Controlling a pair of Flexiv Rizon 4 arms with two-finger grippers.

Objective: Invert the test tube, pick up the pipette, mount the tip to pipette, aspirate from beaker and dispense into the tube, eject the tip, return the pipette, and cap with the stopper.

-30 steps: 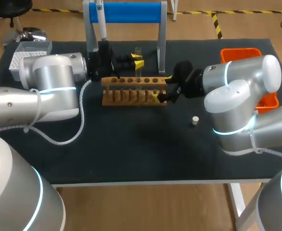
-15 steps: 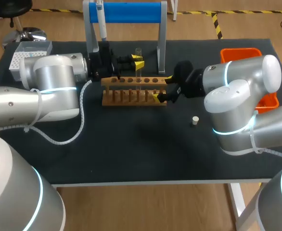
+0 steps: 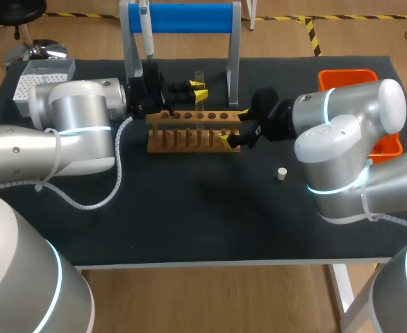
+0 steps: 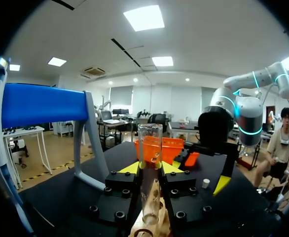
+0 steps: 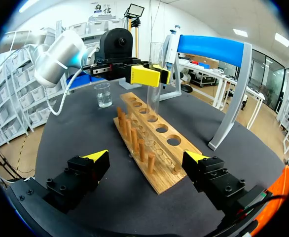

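Upright test tube (image 4: 150,168) in wooden rack (image 5: 160,182)

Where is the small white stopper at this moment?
In the head view, the small white stopper stands alone on the black tabletop, to the right of the wooden test tube rack and nearer the robot.

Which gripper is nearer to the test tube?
Left. The left gripper is clamped on the test tube, which stands in the rack. The right gripper is open, straddling the rack's end, apart from the tube.
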